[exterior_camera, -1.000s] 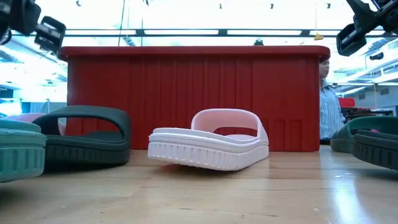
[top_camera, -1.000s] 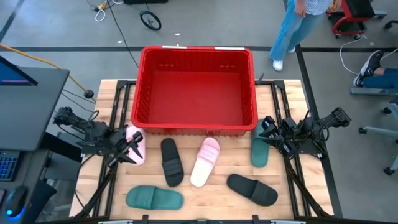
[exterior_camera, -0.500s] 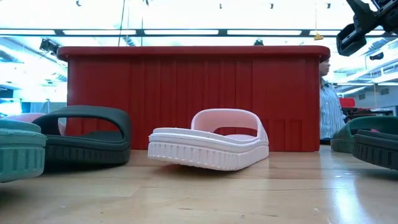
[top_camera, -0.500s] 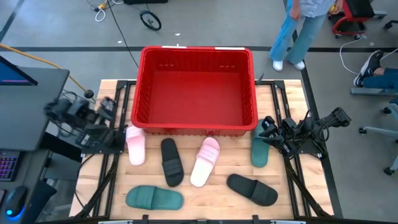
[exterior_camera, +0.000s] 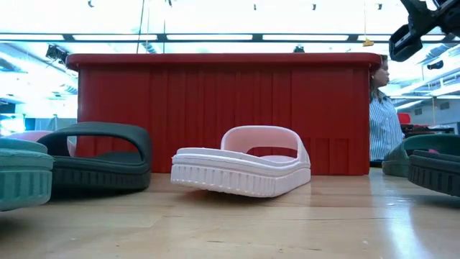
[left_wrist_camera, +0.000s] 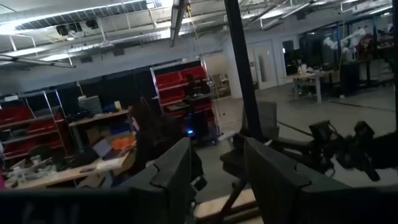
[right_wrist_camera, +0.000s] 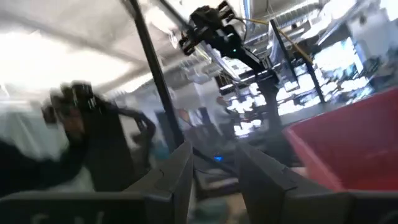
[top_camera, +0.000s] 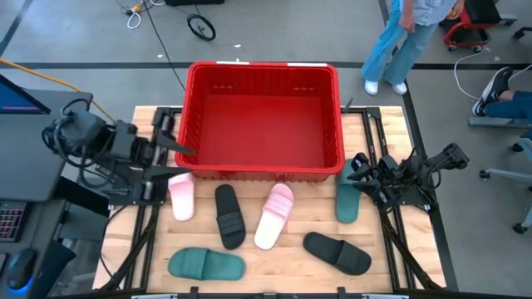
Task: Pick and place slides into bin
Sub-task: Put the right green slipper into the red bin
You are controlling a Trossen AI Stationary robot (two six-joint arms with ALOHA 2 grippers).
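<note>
The red bin (top_camera: pixel 262 116) stands at the table's far middle. Six slides lie on their soles on the table near it: a pale pink one (top_camera: pixel 180 197), a black one (top_camera: pixel 229 216), a pale pink one (top_camera: pixel 275 214), a dark green one (top_camera: pixel 347 202), a black one (top_camera: pixel 337 252) and a dark green one (top_camera: pixel 206 264). My left gripper (top_camera: pixel 176 159) is open and empty. It is raised, lies level by the bin's left near corner and points toward the table's right. My right gripper (top_camera: pixel 357 176) is open and empty, high above the far end of the right dark green slide.
The bin's tall near wall (exterior_camera: pixel 223 108) rises behind the slides in the low view, where the middle pink slide (exterior_camera: pixel 244 169) lies in front. A person (top_camera: pixel 407 41) stands on the floor beyond the table's far right corner. Bare wood (top_camera: pixel 274 266) shows between the near slides.
My left gripper has risen from over the left pale pink slide, drawn back toward the table's left edge, then swung out level toward the bin's left near corner. The pink slide stays on the table where it was.
</note>
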